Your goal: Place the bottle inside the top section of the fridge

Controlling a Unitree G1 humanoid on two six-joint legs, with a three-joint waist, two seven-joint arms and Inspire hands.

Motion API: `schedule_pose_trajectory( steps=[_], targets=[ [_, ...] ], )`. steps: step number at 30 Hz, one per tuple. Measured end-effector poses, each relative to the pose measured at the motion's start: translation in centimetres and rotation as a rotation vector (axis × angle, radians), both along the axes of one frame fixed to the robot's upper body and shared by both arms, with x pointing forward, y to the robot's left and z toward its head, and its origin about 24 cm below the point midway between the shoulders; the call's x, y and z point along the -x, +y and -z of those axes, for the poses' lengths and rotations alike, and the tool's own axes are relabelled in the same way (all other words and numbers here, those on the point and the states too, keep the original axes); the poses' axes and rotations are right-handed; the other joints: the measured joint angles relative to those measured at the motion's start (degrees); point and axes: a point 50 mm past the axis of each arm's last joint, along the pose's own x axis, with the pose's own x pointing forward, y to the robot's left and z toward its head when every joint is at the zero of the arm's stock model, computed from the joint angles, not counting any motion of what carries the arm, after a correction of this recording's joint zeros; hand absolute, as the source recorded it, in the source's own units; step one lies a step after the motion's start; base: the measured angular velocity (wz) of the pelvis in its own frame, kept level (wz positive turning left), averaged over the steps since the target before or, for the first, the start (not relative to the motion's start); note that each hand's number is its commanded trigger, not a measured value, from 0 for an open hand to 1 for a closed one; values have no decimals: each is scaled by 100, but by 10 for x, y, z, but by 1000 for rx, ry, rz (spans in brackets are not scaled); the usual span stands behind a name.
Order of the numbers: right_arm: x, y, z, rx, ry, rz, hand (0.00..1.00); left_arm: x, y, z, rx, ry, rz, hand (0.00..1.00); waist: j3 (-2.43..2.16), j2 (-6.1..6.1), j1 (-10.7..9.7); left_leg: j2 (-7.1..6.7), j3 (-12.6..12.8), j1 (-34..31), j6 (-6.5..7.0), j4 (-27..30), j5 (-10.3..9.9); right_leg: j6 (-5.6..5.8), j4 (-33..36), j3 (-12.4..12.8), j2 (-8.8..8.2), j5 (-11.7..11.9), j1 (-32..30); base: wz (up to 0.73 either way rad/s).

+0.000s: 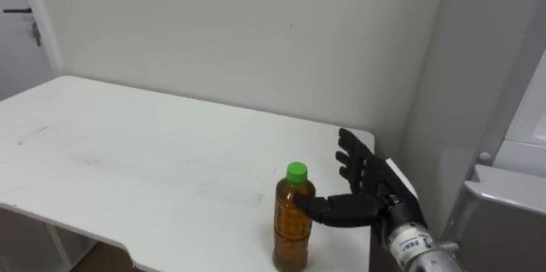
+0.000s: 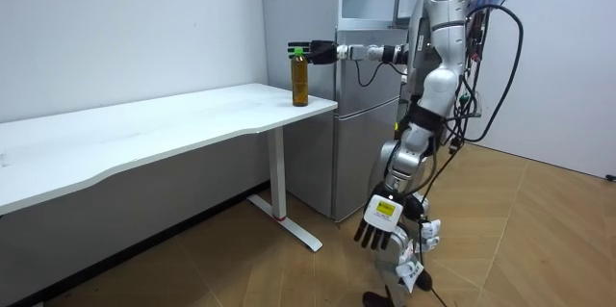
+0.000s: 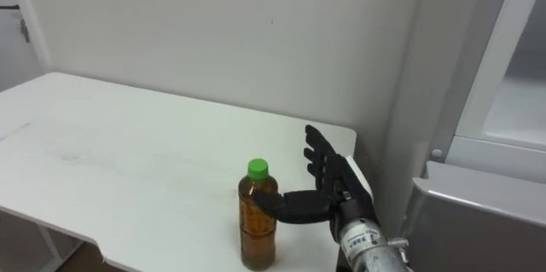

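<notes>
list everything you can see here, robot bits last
bottle: one, amber with a green cap, upright near the table corner next to the fridge
table: one, white, along the wall
fridge: one, grey, beside the table's end
door: one, white, far left of the eye view
right hand: one, black, open, beside the bottle, thumb stretched across its front
left hand: one, black, open, hanging low by the robot's leg

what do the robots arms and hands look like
Both hands are black with slim fingers. The right hand joins a silver wrist cuff bearing a white label; the left hand has a white tag on its back. The arms are silver-grey.
</notes>
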Motion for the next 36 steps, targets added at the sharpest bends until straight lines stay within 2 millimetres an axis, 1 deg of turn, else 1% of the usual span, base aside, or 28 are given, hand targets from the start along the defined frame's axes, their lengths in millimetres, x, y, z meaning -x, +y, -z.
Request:
schedule_pose_trajectory(
  steps=[3, 9, 11, 15, 18, 21, 24, 30, 32, 34, 36],
  targets=[
    [1, 3, 1, 3, 4, -16, 0, 3, 1, 0, -4, 9, 7, 0, -12, -18, 0, -2, -1, 8, 1, 15, 2, 0, -1, -5, -3, 0, 2, 0],
    [2, 8, 4, 18, 15, -61, 0, 2, 1, -1, 9, 2, 14, 0, -12, -18, -16, -3, 0, 10, 3, 27, 3, 0, -4, 11, -7, 0, 12, 0],
    [2, 9, 9, 36, 32, -84, 0, 1, 1, -1, 11, 1, 14, 0, -11, -17, -27, -3, -2, 11, 3, 39, 2, 0, -8, -14, -8, 0, 27, 3],
    [4, 11, 27, 100, 103, -121, 0, -3, 1, -1, 15, -12, 13, 0, -10, -16, -33, -7, -24, 3, 4, 14, 3, 2, -9, -86, -30, 0, 53, 6],
    [5, 8, 35, 122, 133, -119, 0, -6, 0, -1, 12, -17, 12, 0, -14, -23, -11, -31, -101, -23, 13, 6, 12, 6, -9, -109, -34, -3, 52, 10],
    [6, 7, 45, 113, 173, -110, 0, -7, -1, -1, 9, -23, 2, 0, -23, -37, 7, -44, -102, -12, 18, 2, 25, 12, -8, -117, -41, -6, 61, 2],
    [6, 4, 53, 105, 212, -90, 0, -7, -1, -1, 10, -24, -1, 0, -24, -46, 13, -73, -122, 3, 34, 0, 36, 29, -6, -209, -77, -14, 104, 8],
    [6, 0, 57, 108, 231, -60, 0, -8, -2, -1, 12, -28, -5, 0, -16, -40, 3, -100, -159, 3, 50, -13, 45, 57, -12, -317, -103, -3, 143, 9],
    [7, -2, 62, 110, 250, -45, 0, -6, -2, -1, 13, -25, -5, 0, -7, -28, 16, -101, -160, 4, 52, -15, 46, 58, -12, -336, -105, -3, 149, 6],
    [7, -3, 63, 105, 256, -31, 0, -3, -3, -1, 14, -14, -1, 0, 15, 6, 18, -103, -160, -7, 54, -15, 47, 60, -14, -354, -108, -3, 145, 0],
    [7, -4, 63, 93, 261, -21, 0, 2, -3, 0, 13, -2, 3, 0, 22, 17, -1, -103, -167, -29, 54, -15, 47, 63, -18, -379, -108, -5, 136, 4]
  ],
)
